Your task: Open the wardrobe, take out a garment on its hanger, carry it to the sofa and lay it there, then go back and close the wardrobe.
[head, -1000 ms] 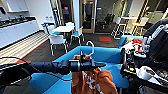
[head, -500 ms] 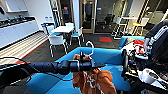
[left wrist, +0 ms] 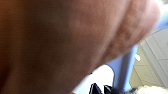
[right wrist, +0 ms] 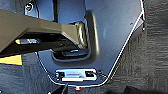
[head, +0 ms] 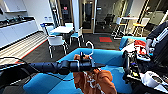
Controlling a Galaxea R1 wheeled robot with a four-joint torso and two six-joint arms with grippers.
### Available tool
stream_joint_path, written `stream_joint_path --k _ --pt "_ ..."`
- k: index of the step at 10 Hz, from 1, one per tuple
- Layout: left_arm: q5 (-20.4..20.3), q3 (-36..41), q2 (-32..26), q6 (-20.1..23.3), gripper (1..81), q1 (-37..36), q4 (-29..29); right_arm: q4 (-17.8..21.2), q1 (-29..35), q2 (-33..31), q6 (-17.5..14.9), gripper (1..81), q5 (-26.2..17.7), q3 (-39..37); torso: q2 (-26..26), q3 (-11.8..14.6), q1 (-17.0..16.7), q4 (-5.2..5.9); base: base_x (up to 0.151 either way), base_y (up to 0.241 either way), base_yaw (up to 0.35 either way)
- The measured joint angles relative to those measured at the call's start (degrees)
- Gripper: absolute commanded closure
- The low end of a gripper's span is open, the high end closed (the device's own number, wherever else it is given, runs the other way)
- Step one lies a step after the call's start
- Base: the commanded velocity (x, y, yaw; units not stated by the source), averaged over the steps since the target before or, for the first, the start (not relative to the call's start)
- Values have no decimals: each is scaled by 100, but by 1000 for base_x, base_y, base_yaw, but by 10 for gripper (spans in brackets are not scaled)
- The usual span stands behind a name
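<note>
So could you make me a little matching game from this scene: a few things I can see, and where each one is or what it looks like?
Things:
1. rust-orange hooded sweatshirt
2. bright blue upholstered sofa
3. thin white hanger hook
4. red floor mat

Descriptions:
A. lying flat on the dark carpet, beyond the sofa
B. curving up above the left arm's end
C. hanging down below the left arm, over the seat
D. wide, low and rounded, right in front of the robot

Pairs: 1-C, 2-D, 3-B, 4-A

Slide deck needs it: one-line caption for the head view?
Left arm holds the orange hoodie on its white hanger over the blue sofa in an office lounge.
</note>
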Motion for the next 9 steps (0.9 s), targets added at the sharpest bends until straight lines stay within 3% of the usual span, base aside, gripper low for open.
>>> stream_joint_path --k 6,7,9 --pt "0 -4 -11 2 811 0 7 0 -9 11 0 10 -9 0 2 0 2 0 10 0 0" --pt "0 -4 -9 0 811 0 9 0 -1 13 -2 10 1 0 4 0 2 26 0 0 0" --pt "-5 -39 52 -4 811 0 7 0 2 11 -2 10 1 0 2 0 2 215 0 0 0"
